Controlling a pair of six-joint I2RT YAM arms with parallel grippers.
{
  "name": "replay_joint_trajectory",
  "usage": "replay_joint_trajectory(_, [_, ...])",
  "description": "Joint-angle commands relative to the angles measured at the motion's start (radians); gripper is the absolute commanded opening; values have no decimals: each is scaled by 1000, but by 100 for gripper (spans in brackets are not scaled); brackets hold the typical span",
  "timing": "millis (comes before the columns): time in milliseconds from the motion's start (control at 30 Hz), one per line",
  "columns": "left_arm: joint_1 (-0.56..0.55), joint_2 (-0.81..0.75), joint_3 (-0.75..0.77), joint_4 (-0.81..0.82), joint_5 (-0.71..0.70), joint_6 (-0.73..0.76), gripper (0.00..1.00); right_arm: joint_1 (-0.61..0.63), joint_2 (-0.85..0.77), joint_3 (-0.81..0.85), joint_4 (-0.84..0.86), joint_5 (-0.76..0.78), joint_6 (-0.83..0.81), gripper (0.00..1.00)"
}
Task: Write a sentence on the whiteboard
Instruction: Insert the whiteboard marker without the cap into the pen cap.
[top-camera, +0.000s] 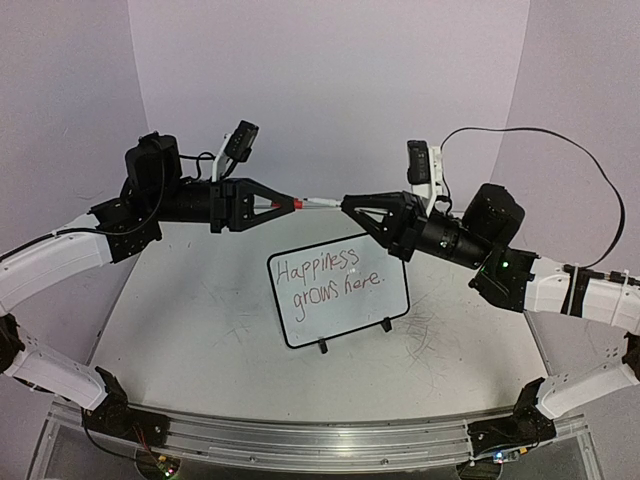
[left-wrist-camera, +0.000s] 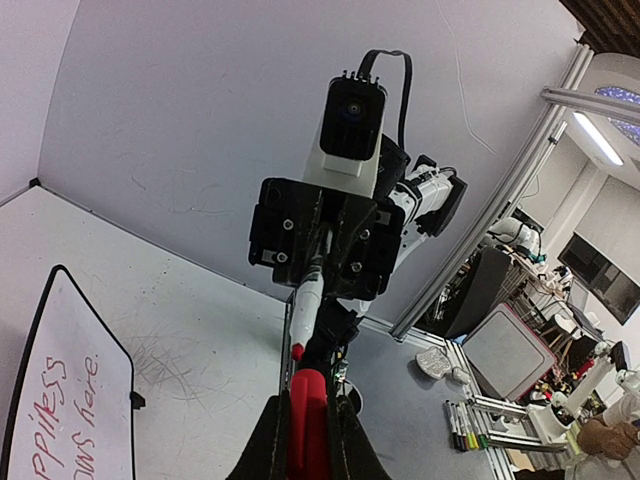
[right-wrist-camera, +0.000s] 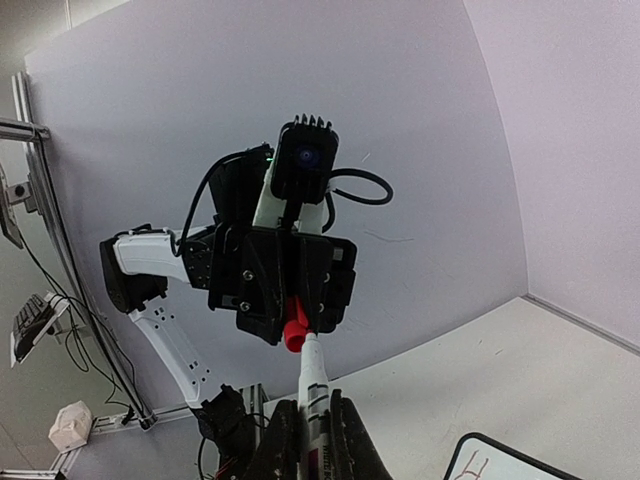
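Observation:
The whiteboard (top-camera: 345, 318) stands tilted on its small feet mid-table. On it the sentence (top-camera: 325, 276) reads "Happiness grows here." in red, over two lines. Both arms hover above the board, fingertips facing each other. My left gripper (top-camera: 283, 203) (left-wrist-camera: 308, 400) is shut on a red marker cap (left-wrist-camera: 308, 420) (right-wrist-camera: 296, 332). My right gripper (top-camera: 347, 203) (right-wrist-camera: 313, 405) is shut on the white marker (top-camera: 322, 202) (right-wrist-camera: 313, 385). The marker's red tip (left-wrist-camera: 297, 350) points at the cap's open mouth, right at it and slightly off to one side. A corner of the board (right-wrist-camera: 500, 462) shows below.
An aluminium rail (top-camera: 320, 440) runs along the table's near edge between the arm bases. A black cable (top-camera: 590, 160) loops above the right arm. Purple walls close in the back and sides. Spare markers (left-wrist-camera: 470, 435) lie off the table.

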Motion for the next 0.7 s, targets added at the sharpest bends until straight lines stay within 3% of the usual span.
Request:
replay_joint_trajectory(0, [-4, -25, 7, 52, 9, 4, 0, 0, 13, 27, 64, -23, 21, 0])
replay_joint_trajectory(667, [-7, -40, -2, 65, 3, -1, 0, -1, 51, 41, 76, -70, 43, 0])
